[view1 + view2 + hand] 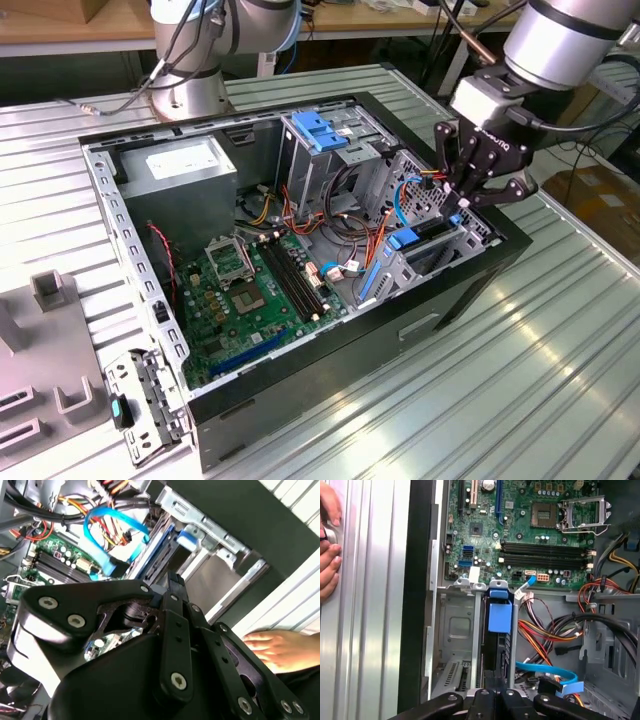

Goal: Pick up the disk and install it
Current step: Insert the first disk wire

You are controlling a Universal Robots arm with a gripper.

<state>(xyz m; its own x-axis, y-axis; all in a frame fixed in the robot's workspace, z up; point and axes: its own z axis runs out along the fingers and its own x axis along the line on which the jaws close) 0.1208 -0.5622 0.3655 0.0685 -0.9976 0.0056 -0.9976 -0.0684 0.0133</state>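
We judge the install step to be in hand. The disk (496, 645) stands on edge in a slot of the drive cage (452, 630), with its blue tab at the end of the cage nearest the motherboard (520, 525). The gripper (495, 692) sits at the opposite end of the cage, and its jaws are shut, too narrow to span the thin sides of the disk, so we take it as not held. In the exterior view the gripper hangs right over the cage, close to the black front wall of the case (470, 290).

We would say the disk is not held and the seating is not yet proven. Finishing it calls for a straight push along the cage's guides. The disk should be kept square so that its blue rails do not bind, and kept off the blue cable (550, 672) that loops just beside the cage.

- Any contact between the jaws and the disk is cut off in the first wrist view and masked by the gripper's own body in the second wrist view.
- We cannot tell how deep the disk sits, or whether any latch has caught.
- A person's hand (327, 555) rests on the desk (520, 380) outside the case, well apart from the cage. It is cut by the picture's edge, and what it is doing is unclear
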